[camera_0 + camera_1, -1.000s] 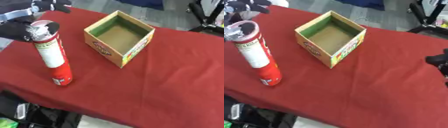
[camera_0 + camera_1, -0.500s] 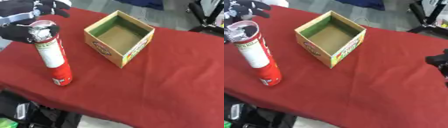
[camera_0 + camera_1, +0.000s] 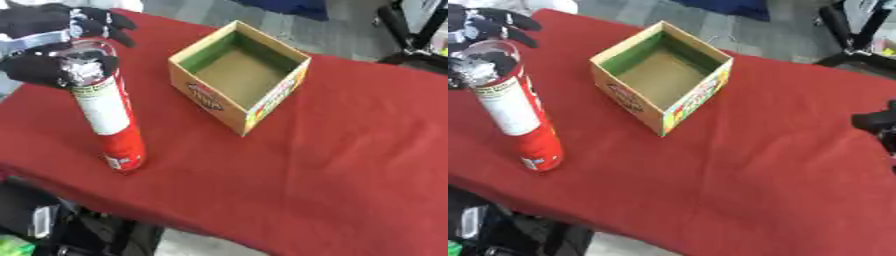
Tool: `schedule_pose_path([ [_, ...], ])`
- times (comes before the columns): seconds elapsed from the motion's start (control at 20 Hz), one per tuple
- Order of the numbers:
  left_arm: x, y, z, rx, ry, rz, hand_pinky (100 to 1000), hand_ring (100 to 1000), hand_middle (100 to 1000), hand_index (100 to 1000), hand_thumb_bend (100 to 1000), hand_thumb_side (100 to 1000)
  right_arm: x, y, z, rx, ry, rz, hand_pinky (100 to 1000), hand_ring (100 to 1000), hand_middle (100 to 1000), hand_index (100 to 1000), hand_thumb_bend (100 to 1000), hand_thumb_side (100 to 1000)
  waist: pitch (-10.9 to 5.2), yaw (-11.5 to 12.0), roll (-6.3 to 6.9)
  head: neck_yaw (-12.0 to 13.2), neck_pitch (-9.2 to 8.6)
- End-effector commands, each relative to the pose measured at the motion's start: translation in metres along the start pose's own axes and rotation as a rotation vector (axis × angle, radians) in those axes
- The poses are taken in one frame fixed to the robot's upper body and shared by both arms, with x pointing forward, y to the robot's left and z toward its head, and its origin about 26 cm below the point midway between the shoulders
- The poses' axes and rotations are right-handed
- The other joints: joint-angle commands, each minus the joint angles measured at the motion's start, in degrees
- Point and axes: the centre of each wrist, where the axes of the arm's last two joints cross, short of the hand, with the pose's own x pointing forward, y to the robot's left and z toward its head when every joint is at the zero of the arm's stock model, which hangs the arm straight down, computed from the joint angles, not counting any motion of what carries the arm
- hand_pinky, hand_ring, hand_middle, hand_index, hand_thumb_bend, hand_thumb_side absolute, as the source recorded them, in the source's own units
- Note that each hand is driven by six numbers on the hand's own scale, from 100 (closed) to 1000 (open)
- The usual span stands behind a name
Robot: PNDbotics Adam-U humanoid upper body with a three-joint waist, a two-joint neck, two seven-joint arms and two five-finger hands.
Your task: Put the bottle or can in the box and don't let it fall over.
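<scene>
A tall red can (image 3: 109, 117) with a white label and a silvery top stands upright on the red tablecloth at the left. My left hand (image 3: 39, 30) is at the can's top: its fingers (image 3: 105, 22) spread behind the rim, its thumb (image 3: 35, 67) sits at the rim's left, and it looks open. An open cardboard box (image 3: 241, 75) with green inner walls and a brown floor sits empty to the right of the can, further back. A dark part of my right hand (image 3: 877, 122) shows at the right edge, low over the cloth.
The red table (image 3: 350, 165) runs out at its front edge, which crosses the bottom left. Dark gear (image 3: 52, 225) lies on the floor below it. Black stands (image 3: 411, 35) are behind the table's far right.
My left hand has come down and in from the upper left until it reaches around the can's top. The can and the box have stayed put.
</scene>
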Motion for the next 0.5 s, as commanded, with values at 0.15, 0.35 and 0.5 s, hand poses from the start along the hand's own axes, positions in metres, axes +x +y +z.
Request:
schedule_pose_path([
  [0.15, -0.0007, 0.0052, 0.0030, -0.028, 0.009, -0.023, 1000, 940, 929, 885, 100, 1000, 0.0057, -0.0024, -0.0036, 0.021, -0.016, 0.024, 851, 788, 697, 865, 100, 524, -0.36, -0.11, 0.27, 0.23, -0.73],
  [0.35, 0.0016, 0.0055, 0.0021, -0.042, -0.002, -0.018, 1000, 929, 917, 879, 100, 1000, 0.0055, -0.0022, -0.0032, 0.022, -0.014, 0.025, 851, 788, 696, 865, 100, 524, -0.33, -0.15, 0.26, 0.23, -0.55],
  [0.5, 0.0039, 0.0063, 0.0015, -0.045, -0.010, -0.015, 1000, 926, 914, 876, 100, 1000, 0.0054, -0.0019, -0.0033, 0.023, -0.013, 0.025, 851, 788, 697, 865, 100, 524, -0.30, -0.16, 0.28, 0.21, -0.53],
])
